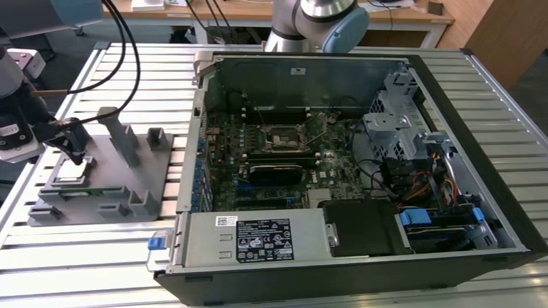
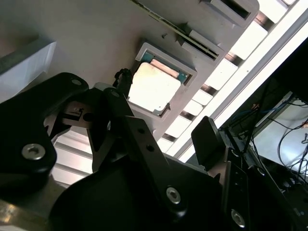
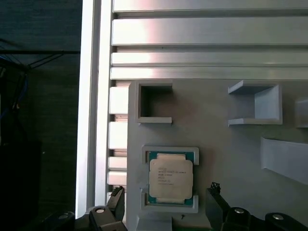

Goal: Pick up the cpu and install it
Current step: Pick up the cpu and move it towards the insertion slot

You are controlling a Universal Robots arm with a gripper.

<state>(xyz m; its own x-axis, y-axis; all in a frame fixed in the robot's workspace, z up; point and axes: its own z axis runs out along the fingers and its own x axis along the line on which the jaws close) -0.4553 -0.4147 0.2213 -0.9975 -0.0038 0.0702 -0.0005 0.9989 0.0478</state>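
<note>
The cpu (image 1: 71, 171) (image 3: 171, 178) (image 2: 153, 86), a small square chip with a silvery top and a green edge, lies flat in a pocket of the grey holder block (image 1: 107, 183) at the exterior view's left. My gripper (image 1: 76, 156) (image 3: 165, 196) (image 2: 166, 108) hangs just above it and is open. One black fingertip (image 3: 115, 197) stands on one side of the chip and the other (image 3: 214, 191) on the opposite side, neither touching it. The dark metal-framed socket (image 1: 283, 136) sits in the middle of the motherboard inside the open computer case (image 1: 479, 192).
A long green memory stick (image 1: 81, 191) lies in the holder block beside the chip. Upright grey posts (image 1: 115, 128) rise from the block close to the gripper. The slatted aluminium table (image 1: 86, 256) carries both block and case. Cables and drive cages (image 1: 402, 128) crowd the case's right side.
</note>
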